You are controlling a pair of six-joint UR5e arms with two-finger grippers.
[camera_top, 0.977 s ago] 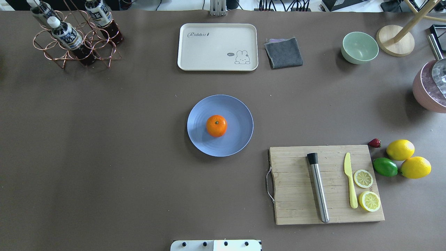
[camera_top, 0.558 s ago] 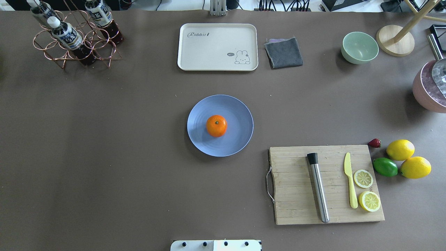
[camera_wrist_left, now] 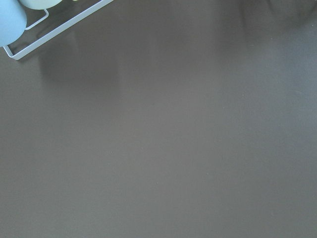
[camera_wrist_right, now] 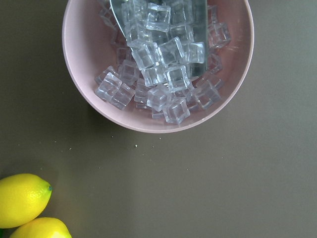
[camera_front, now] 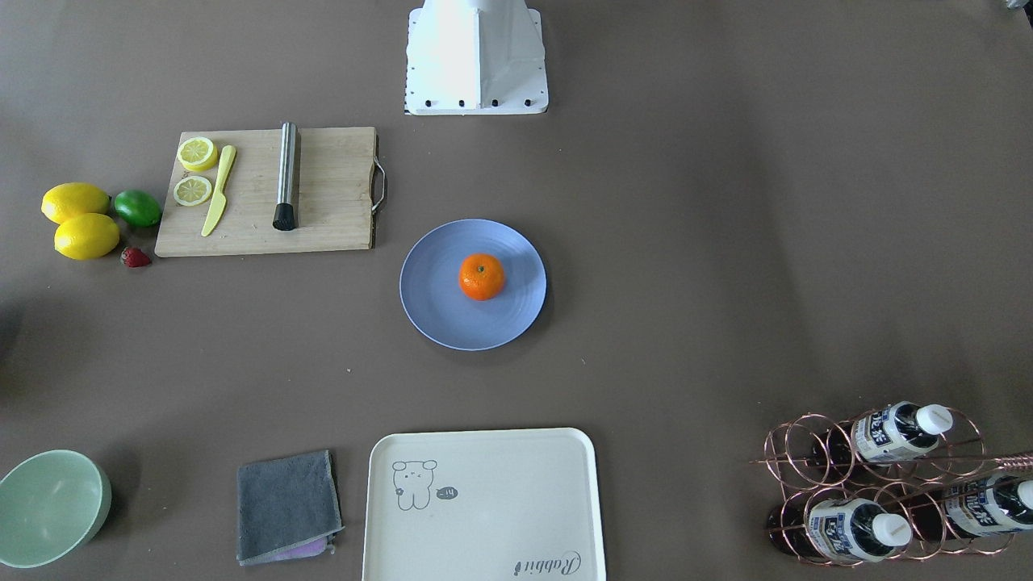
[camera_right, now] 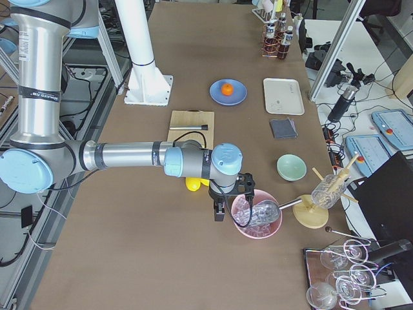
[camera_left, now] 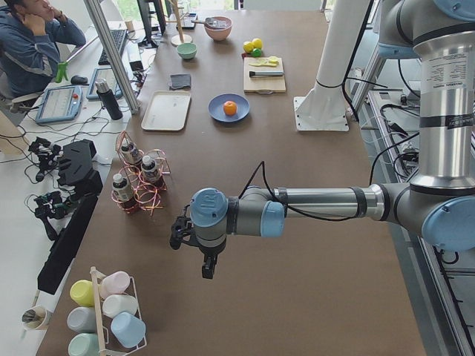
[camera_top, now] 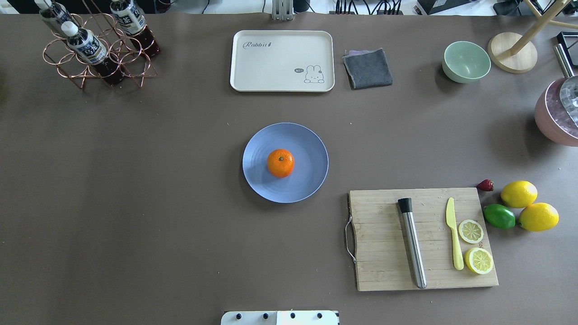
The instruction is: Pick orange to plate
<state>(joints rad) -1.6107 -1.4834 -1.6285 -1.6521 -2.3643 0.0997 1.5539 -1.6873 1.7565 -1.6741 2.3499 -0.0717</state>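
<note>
Overhead exterior: small round bright orange fruit (camera_top: 280, 163) sat mid round flat periwinkle-blue plate (camera_top: 309, 180). L gripper (camera_left: 207, 268), R gripper (camera_right: 220, 212) well apart from plate; jaw state: cannot tell.

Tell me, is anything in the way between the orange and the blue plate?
Nothing visible is. The orange already sits on the plate, near its middle, so there is no gap left to cross.
</note>
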